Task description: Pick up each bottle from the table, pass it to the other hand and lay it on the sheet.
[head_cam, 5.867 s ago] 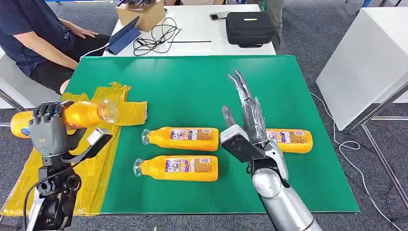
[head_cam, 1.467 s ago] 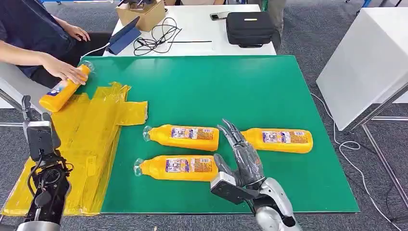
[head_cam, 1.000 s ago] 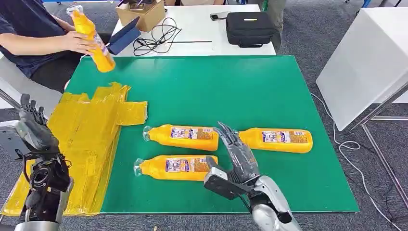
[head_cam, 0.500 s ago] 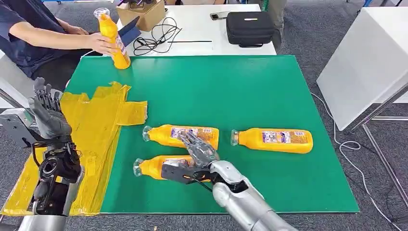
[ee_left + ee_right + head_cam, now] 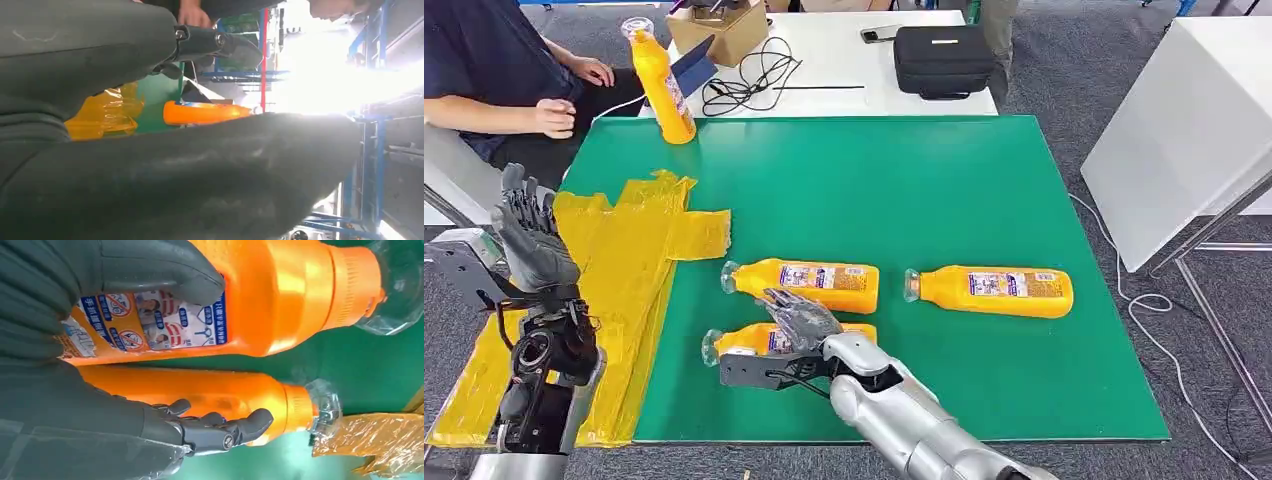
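Three orange bottles lie on the green table [image 5: 894, 180]: a near one [image 5: 742, 341], a middle one [image 5: 802, 285] and a right one [image 5: 990, 292]. My right hand [image 5: 799, 322] reaches over the near bottle [image 5: 280, 295]; the thumb [image 5: 150, 262] rests on its label, while the fingers [image 5: 220, 430] stretch out in front of the middle bottle [image 5: 215, 392] without closing. The near bottle still lies on the table. A fourth bottle [image 5: 662, 85] stands upright at the far left corner. My left hand [image 5: 529, 240] is raised beside the yellow sheet [image 5: 614, 280], fingers spread, holding nothing.
A person [image 5: 494, 70] sits at the far left, hands near the table corner. Behind the green table a white table carries a black bag [image 5: 944, 58], cables [image 5: 749, 75] and a cardboard box [image 5: 714, 28]. A white block [image 5: 1184, 120] stands to the right.
My right hand has slid left and nearer, onto the near bottle. The person has let go of the upright bottle and drawn the hand back. My left hand has let go of a bottle and risen.
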Tool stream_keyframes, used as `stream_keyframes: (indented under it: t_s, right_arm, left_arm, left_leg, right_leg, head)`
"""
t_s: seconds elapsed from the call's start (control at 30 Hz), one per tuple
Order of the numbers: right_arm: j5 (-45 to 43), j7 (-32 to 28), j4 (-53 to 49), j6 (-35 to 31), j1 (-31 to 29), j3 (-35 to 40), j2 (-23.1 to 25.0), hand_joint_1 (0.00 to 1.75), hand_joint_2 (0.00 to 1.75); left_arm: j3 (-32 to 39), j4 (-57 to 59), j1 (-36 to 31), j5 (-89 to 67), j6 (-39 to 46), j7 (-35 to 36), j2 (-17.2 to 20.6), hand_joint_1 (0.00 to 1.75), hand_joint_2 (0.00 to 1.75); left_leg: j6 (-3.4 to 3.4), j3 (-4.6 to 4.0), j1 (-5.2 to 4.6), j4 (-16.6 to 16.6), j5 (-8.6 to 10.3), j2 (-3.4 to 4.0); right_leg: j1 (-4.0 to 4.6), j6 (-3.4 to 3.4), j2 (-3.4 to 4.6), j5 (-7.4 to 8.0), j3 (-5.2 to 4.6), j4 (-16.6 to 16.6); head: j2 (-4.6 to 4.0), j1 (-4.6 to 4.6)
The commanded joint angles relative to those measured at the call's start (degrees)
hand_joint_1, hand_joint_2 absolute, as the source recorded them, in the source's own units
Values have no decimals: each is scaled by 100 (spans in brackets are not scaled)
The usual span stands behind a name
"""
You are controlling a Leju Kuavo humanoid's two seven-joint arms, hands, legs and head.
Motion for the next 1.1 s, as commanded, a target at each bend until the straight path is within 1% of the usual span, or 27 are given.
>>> stream_keyframes:
  t_s: [0.03, 0.1, 0.17, 0.23, 0.3, 0.37, 0.4, 0.43, 0.47, 0.5, 0.53, 0.57, 0.6, 0.63, 0.67, 0.77, 0.8, 0.87, 0.9, 0.93, 0.97, 1.1]
  right_arm:
    - [-91, -60, 452, 57, -245, 342, -119, 0, 175]
    - [-101, -45, 203, -47, -228, 459, -121, 0, 175]
    - [24, 187, -301, -338, -161, 636, -200, 0, 175]
    - [32, 438, -961, -267, -18, 787, -393, 0, 175]
    - [243, 944, -1454, -125, 112, 1015, -654, 0, 175]
    - [500, 1265, -1450, -202, 182, 1098, -754, 0, 175]
    - [674, 1460, -1345, -288, 213, 1122, -789, 0, 175]
    - [745, 1523, -1284, -341, 248, 1117, -822, 0, 175]
    - [1007, 1850, -1313, -416, 388, 1080, -888, 0, 175]
    - [1166, 1951, -1526, -473, 579, 1051, -1001, 0, 175]
    - [1286, 2025, -1694, -458, 701, 1031, -1065, 0, 175]
    - [1355, 2087, -1861, -439, 792, 1010, -1114, 0, 175]
    - [1372, 2099, -1892, -433, 808, 1013, -1120, 0, 175]
    - [1480, 2215, -2214, -347, 949, 974, -1202, 0, 175]
    - [1497, 2244, -2335, -334, 1022, 935, -1237, 0, 175]
    - [1656, 2333, -2630, -166, 1254, 845, -1365, 0, 175]
    - [1701, 2332, -2585, -120, 1316, 816, -1384, 0, 175]
    - [1749, 2318, -2448, -131, 1337, 816, -1390, 0, 175]
    - [1715, 2302, -2318, -153, 1341, 795, -1381, 0, 175]
    - [1764, 2282, -2210, -205, 1344, 783, -1368, 0, 175]
    - [1748, 2270, -2163, -210, 1359, 756, -1361, 0, 175]
    - [1755, 2266, -2152, -217, 1366, 756, -1369, 0, 175]
  left_arm:
    - [-54, 124, -122, -22, 8, 25, -135, 0, 0]
    - [-90, 236, -252, -30, 4, 39, -114, 0, 0]
    - [-121, 356, -415, -33, 26, 74, -99, 0, 0]
    - [-129, 468, -536, -19, 13, 101, -126, 0, 0]
    - [-149, 545, -631, -4, -38, 143, -200, 0, 0]
    - [-226, 618, -746, -34, -97, 189, -266, 0, 0]
    - [-283, 696, -860, -81, -131, 236, -339, 0, 0]
    - [-315, 714, -904, -111, -133, 261, -385, 0, 0]
    - [-301, 723, -988, -180, -135, 310, -486, 0, 0]
    - [-282, 679, -1053, -280, -99, 400, -571, 0, 0]
    - [-253, 644, -1077, -333, -95, 474, -615, 0, 0]
    - [-243, 637, -1091, -368, -107, 512, -621, 0, 0]
    - [-241, 640, -1095, -372, -109, 517, -619, 0, 0]
    - [-216, 680, -1120, -385, -125, 533, -610, 0, 0]
    - [-201, 709, -1135, -390, -132, 537, -609, 0, 0]
    - [-130, 778, -1145, -404, -167, 539, -598, 0, 0]
    - [-107, 812, -1135, -408, -189, 534, -571, 0, 0]
    - [-83, 880, -1148, -393, -223, 520, -534, 0, 0]
    - [-58, 954, -1180, -358, -257, 497, -520, 0, 0]
    - [-45, 1002, -1197, -351, -275, 484, -511, 0, 0]
    - [-41, 1028, -1213, -348, -281, 481, -511, 0, 0]
    - [-38, 1032, -1215, -347, -282, 478, -510, 0, 0]
  left_leg:
    - [0, 15, 2, -4, -4, -8]
    - [0, 19, 4, -4, -6, -8]
    - [0, 2, 1, 0, 0, -11]
    - [0, 10, 7, 4, -5, -16]
    - [1, 0, 7, 2, 1, -20]
    - [3, 11, 11, 3, -3, -39]
    - [2, 10, 8, -1, -1, -27]
    - [4, 16, 11, -2, -2, -42]
    - [3, 8, 6, -4, 3, -36]
    - [5, 18, 11, -3, -1, -50]
    - [6, 20, 10, -1, -3, -49]
    - [3, 7, 7, -4, 2, -41]
    - [4, 12, 7, -4, 0, -49]
    - [2, 5, 3, -4, 2, -29]
    - [3, 11, 5, -4, 0, -40]
    - [1, 4, -1, -4, 2, -26]
    - [1, 12, 1, -6, 1, -35]
    - [1, 8, 0, -6, 2, -24]
    - [1, 25, 6, -7, -3, -37]
    - [1, 9, -1, -6, 1, -19]
    - [1, 23, 1, -11, 0, -25]
    - [1, 16, 3, -7, 2, -20]
  right_leg:
    - [2, 10, -17, -6, 21, -8]
    - [4, 12, -18, -6, 27, -10]
    - [1, 6, -17, -3, 6, -2]
    - [6, 12, -27, -8, 19, -4]
    - [4, 8, -27, -4, 7, -4]
    - [9, 16, -50, -10, 28, -13]
    - [5, 12, -35, -7, 19, -11]
    - [8, 16, -54, -10, 35, -18]
    - [3, 10, -43, -6, 19, -12]
    - [8, 18, -62, -11, 39, -22]
    - [8, 20, -61, -12, 40, -21]
    - [4, 12, -46, -7, 23, -16]
    - [4, 15, -55, -9, 32, -20]
    - [-1, 8, -32, -4, 15, -12]
    - [2, 13, -47, -8, 28, -18]
    - [-2, 7, -28, -3, 11, -13]
    - [0, 11, -41, -6, 25, -17]
    - [-2, 7, -29, -3, 14, -15]
    - [4, 16, -48, -8, 41, -25]
    - [-3, 7, -23, -3, 13, -12]
    - [0, 12, -33, -4, 32, -21]
    - [0, 8, -25, -2, 19, -14]
  head:
    - [0, 0]
    - [0, 0]
    - [0, 0]
    - [0, 0]
    - [0, 0]
    - [0, 2]
    - [0, 2]
    - [0, 0]
    - [0, 2]
    - [0, 0]
    - [0, 2]
    - [0, 4]
    - [0, 2]
    - [0, 0]
    - [0, 2]
    - [0, 2]
    - [0, 2]
    - [0, 0]
    - [0, 0]
    - [0, 0]
    - [0, 0]
    - [0, 0]
